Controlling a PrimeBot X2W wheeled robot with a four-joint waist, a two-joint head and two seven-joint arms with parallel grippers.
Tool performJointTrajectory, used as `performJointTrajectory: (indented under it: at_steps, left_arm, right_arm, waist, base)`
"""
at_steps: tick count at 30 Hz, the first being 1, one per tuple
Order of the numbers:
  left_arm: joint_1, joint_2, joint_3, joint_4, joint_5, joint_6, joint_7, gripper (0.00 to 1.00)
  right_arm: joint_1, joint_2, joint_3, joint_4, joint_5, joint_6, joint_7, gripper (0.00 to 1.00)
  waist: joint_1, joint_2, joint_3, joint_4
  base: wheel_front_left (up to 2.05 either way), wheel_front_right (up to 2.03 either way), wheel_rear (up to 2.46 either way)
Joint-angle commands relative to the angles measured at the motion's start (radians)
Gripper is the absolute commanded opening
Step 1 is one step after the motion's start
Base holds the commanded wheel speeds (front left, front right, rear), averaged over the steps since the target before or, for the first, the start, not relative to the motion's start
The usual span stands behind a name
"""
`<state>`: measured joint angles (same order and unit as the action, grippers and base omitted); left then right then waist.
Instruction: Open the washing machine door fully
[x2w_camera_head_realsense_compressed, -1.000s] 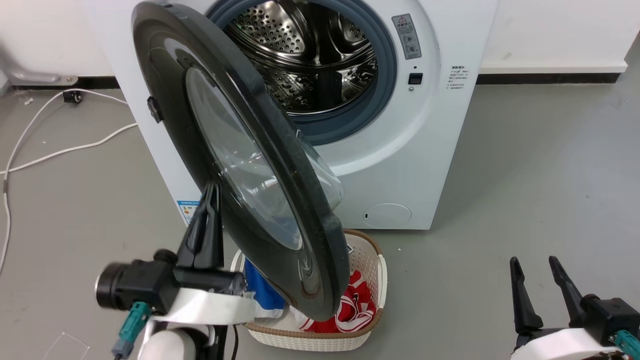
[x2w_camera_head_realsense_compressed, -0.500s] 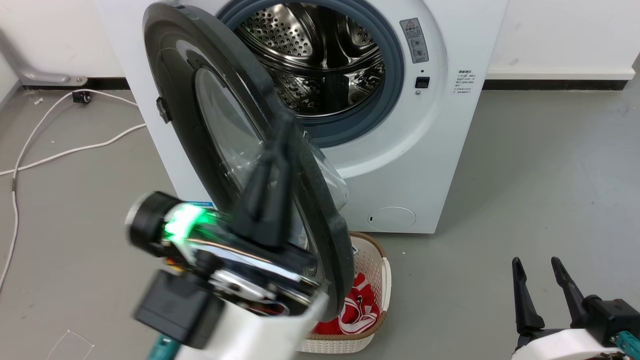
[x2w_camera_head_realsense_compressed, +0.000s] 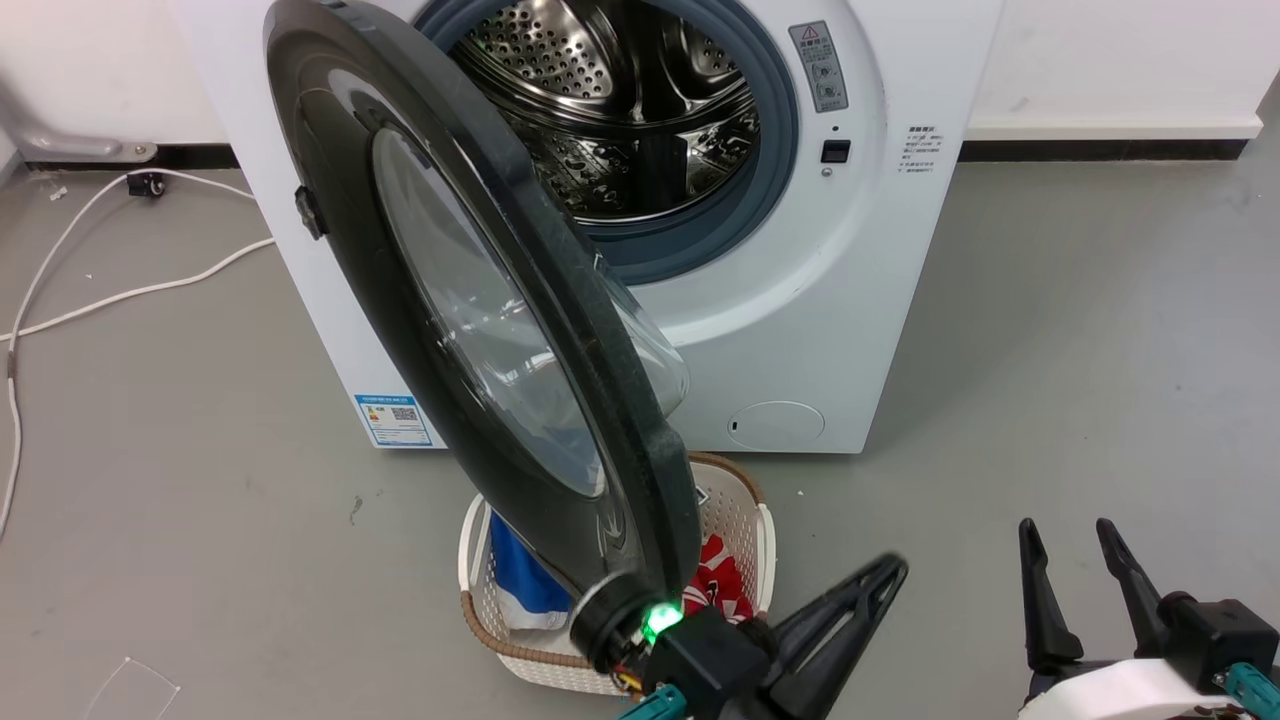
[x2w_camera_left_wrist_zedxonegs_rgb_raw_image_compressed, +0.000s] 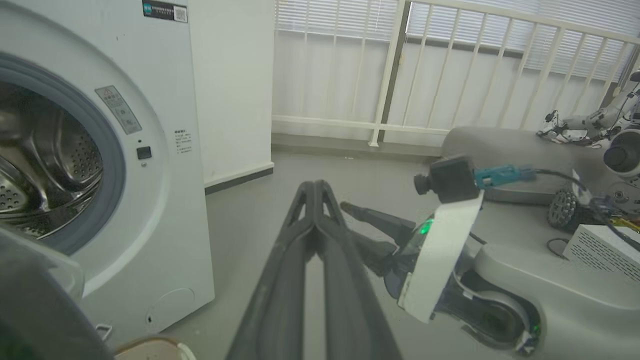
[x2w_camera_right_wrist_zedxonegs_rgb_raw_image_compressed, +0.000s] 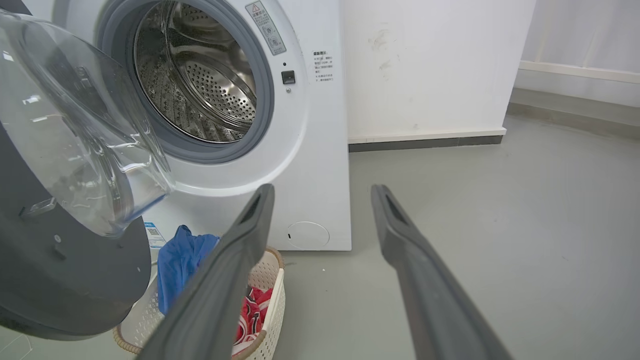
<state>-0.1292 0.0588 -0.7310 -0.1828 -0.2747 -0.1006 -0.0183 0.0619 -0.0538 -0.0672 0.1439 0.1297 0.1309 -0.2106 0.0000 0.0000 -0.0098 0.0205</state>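
Left gripper (x2w_camera_head_realsense_compressed: 892, 572), fingers clenched on nothing, points right just beside the near edge of the half-open washing machine door (x2w_camera_head_realsense_compressed: 450, 300); right gripper (x2w_camera_head_realsense_compressed: 1068, 530) rests released, further right.

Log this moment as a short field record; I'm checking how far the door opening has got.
washing machine door: partly open, swung out, lower edge over the laundry basket
drum: exposed
left gripper: shut, holding nothing, fingers pointing away from the door
right gripper: open, holding nothing, apart from the door
clothes: red and blue, in the basket
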Motion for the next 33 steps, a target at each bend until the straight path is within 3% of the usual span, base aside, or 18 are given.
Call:
performJointTrajectory:
  at_steps: [1, 11, 18, 33]
  left_arm:
    - [0.022, 0.009, -0.005, 0.030, -0.013, 0.000, 0.017, 0.00]
    - [-0.041, 0.002, 0.042, 0.247, -0.017, 0.060, -0.031, 0.00]
    - [-0.100, -0.006, 0.075, 0.355, -0.049, 0.131, -0.099, 0.00]
    - [-0.055, 0.006, 0.117, 0.432, -0.103, 0.236, -0.177, 0.00]
  right_arm:
    - [0.000, 0.004, 0.000, 0.002, -0.002, 0.000, 0.001, 1.00]
    - [-0.024, 0.004, 0.013, 0.006, 0.002, 0.000, 0.007, 1.00]
    - [-0.034, 0.005, 0.012, 0.008, 0.007, 0.000, 0.012, 1.00]
    - [-0.026, 0.005, 0.008, 0.011, 0.027, 0.000, 0.016, 1.00]
  waist:
    - [0.0000, 0.0000, 0.004, -0.003]
    - [0.0000, 0.0000, 0.034, -0.035]
    - [0.0000, 0.0000, 0.049, -0.053]
    - [0.0000, 0.0000, 0.036, -0.022]
  base:
    - [0.00, 0.00, 0.00]
    - [0.00, 0.00, 0.00]
    - [0.00, 0.00, 0.00]
    - [0.00, 0.00, 0.00]
